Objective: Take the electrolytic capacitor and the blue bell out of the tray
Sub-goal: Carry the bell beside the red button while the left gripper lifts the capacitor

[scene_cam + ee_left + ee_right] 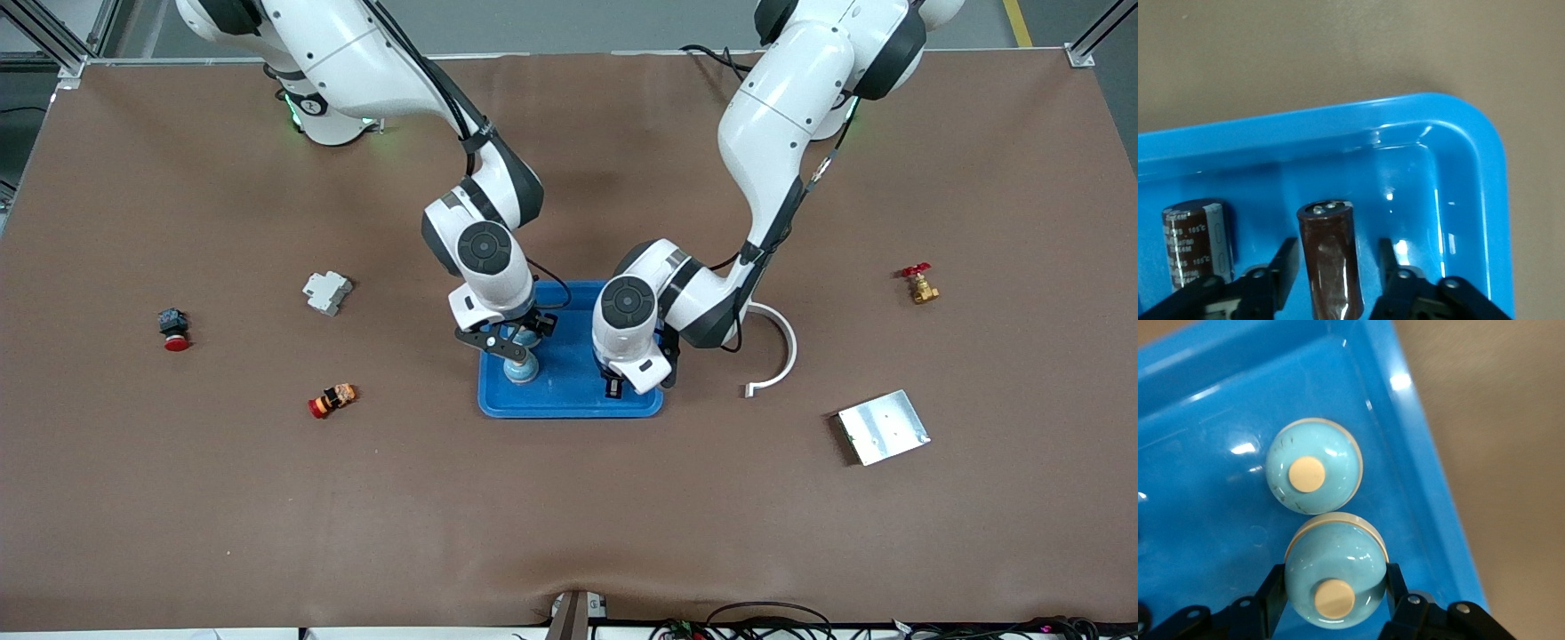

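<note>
Right hand [1331, 603] moving above blue tray [569, 402] at right arm's end, fingers clamping bell [1335, 580]; second bell [1313, 475] lying just beside. Left hand [1338, 277] sitting at left arm's end, fingers flanking capacitor [1331, 260], small gaps showing; second capacitor [1197, 241] standing beside.

Inside the blue tray [1471, 173] on the brown tabletop [1305, 53], a brown capacitor [1330, 260] sits between the left end effector [1338, 267] fingers [1286, 263], beside a second capacitor [1197, 243].
</note>
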Robot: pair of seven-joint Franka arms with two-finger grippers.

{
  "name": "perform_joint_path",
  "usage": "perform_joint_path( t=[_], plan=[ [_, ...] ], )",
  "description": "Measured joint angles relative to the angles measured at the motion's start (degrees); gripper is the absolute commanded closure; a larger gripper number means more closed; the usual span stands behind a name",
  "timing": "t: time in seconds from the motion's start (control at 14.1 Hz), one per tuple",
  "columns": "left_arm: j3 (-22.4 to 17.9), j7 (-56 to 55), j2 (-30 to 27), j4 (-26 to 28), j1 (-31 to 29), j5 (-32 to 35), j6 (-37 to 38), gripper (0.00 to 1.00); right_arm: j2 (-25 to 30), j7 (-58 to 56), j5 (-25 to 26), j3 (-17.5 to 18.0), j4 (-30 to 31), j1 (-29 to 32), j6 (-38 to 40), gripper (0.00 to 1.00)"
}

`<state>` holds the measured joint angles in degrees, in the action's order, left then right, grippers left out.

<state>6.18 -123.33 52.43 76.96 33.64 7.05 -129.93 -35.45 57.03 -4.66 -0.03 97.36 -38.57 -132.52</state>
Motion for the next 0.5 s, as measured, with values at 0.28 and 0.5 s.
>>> perform_joint_path(
  t=[0.28,0.5],
  plan=[
    [0.03,2.02,-0.23,-0.44,0.27,1.64,2.04,1.00,6.13,-5.86,-0.01,-0.42,-0.17,4.10,9.12,1.00],
    [0.19,6.34,-2.09,-0.82,0.70,1.94,6.58,1.00,10.26,-16.31,-0.05,-0.64,-0.16,10.52,17.10,1.00]
  ],
)
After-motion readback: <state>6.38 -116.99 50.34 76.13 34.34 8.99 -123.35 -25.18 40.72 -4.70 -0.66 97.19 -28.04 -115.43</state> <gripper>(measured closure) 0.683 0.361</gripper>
